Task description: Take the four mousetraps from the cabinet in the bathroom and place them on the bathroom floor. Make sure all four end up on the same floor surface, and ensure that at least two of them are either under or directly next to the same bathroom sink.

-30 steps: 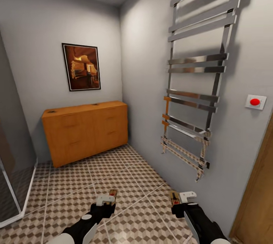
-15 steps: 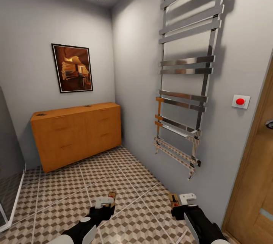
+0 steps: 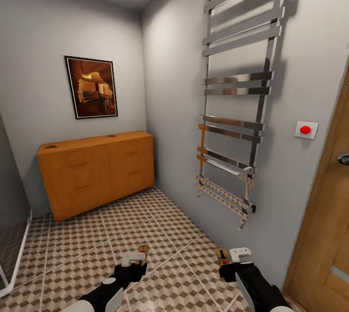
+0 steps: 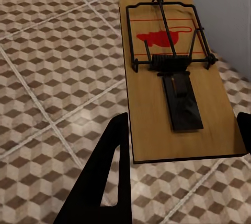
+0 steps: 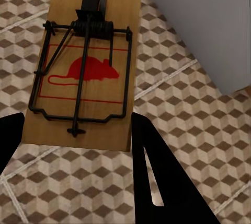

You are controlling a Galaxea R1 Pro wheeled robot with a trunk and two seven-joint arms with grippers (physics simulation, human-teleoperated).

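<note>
My left gripper (image 3: 137, 257) is shut on a tan mousetrap (image 3: 143, 249), held low over the cube-patterned bathroom floor (image 3: 72, 244). The left wrist view has this mousetrap (image 4: 175, 78) flat between the black fingers (image 4: 111, 174), wire and red mouse mark up. Over by the wall, my right gripper (image 3: 229, 257) is shut on a second mousetrap (image 3: 222, 255), and the right wrist view has that mousetrap (image 5: 89, 62) between the fingers (image 5: 152, 169). The orange-brown cabinet (image 3: 97, 171) stands against the far wall, drawers closed, with two tiny flat things on its top. The sink is out of view.
A chrome towel rail (image 3: 232, 108) hangs on the right wall, close to my right arm. A wooden door (image 3: 325, 234) and a red wall button (image 3: 305, 130) are at the right. A glass shower panel (image 3: 9, 234) edges the left. A picture (image 3: 91, 87) hangs above the cabinet.
The whole head view has shifted left, so the camera has turned right, bringing more of the door in. Both grippers keep their mousetraps in the same pose.
</note>
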